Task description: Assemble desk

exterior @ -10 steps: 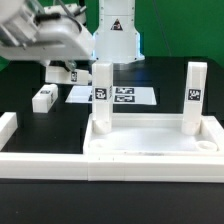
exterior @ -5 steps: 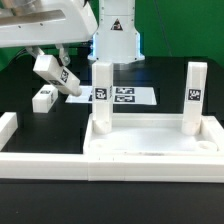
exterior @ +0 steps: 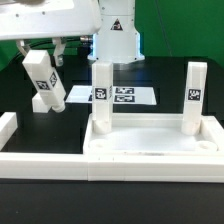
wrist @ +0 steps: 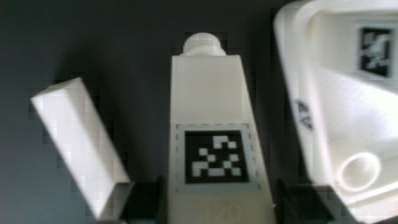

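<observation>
In the exterior view, the gripper (exterior: 42, 52) hung over the dark table (exterior: 30, 190) on that view's left, with its jaws pinching the upper end of the gripped leg (exterior: 45, 85). They were spread only as far as the leg's width, one finger flat against each side. The leg hung tilted, its tag facing the camera and its lower end close to the table, though whether it touched could not be told. Holding it by one end probably left the other end free to go into a socket. Well apart, toward the view's right, lay the desk top (exterior: 150, 148), rim upward, with two standing legs (exterior: 101, 95) already upright in its far corners. The tray lay upside-up for assembly, so that legs could be dropped in from above. Behind it sat the marker board (exterior: 125, 96), and a low border wall (exterior: 10, 128) stood at the near left. In the wrist view, the gripped leg ran straight away from the camera, its tag near the fingers and its rounded peg at the far tip, aimed at bare table, not yet at the tray. The low border wall lay just beside it, apart from it. On the other side the desk top's rim showed with a round corner socket (wrist: 356, 172), which seemed the probable target.
</observation>
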Robot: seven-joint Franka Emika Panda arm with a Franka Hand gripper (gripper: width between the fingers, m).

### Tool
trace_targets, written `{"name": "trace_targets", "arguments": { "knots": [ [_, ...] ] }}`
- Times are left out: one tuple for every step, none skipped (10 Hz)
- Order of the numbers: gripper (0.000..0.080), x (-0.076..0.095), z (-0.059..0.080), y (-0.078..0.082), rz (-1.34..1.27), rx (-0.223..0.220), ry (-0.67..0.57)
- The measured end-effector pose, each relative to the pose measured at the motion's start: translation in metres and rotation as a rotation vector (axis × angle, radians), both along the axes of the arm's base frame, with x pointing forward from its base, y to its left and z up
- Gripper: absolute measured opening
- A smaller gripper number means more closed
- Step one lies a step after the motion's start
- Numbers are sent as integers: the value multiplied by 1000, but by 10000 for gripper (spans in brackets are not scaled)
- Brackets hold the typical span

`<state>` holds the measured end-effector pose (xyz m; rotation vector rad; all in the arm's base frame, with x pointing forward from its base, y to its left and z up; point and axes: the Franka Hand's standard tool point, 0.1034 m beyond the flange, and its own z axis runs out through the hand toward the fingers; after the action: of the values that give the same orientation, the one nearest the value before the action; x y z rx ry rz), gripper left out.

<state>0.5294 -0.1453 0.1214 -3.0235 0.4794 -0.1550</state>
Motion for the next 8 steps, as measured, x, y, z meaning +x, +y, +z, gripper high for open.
{"name": "trace_targets", "arguments": {
  "knots": [
    [287, 0, -1, 4, 10, 5, 10],
    [287, 14, 3, 16, 51, -4, 0],
    [287, 30, 9, 28, 79, 4, -9],
    [287, 38, 13, 35, 98, 15, 5],
    [287, 40, 13, 33, 96, 6, -8],
    [287, 39, 11, 31, 93, -4, -18],
    [287, 39, 11, 31, 93, -3, -15],
    [287, 40, 12, 34, 95, -2, -18]
  ]
}}
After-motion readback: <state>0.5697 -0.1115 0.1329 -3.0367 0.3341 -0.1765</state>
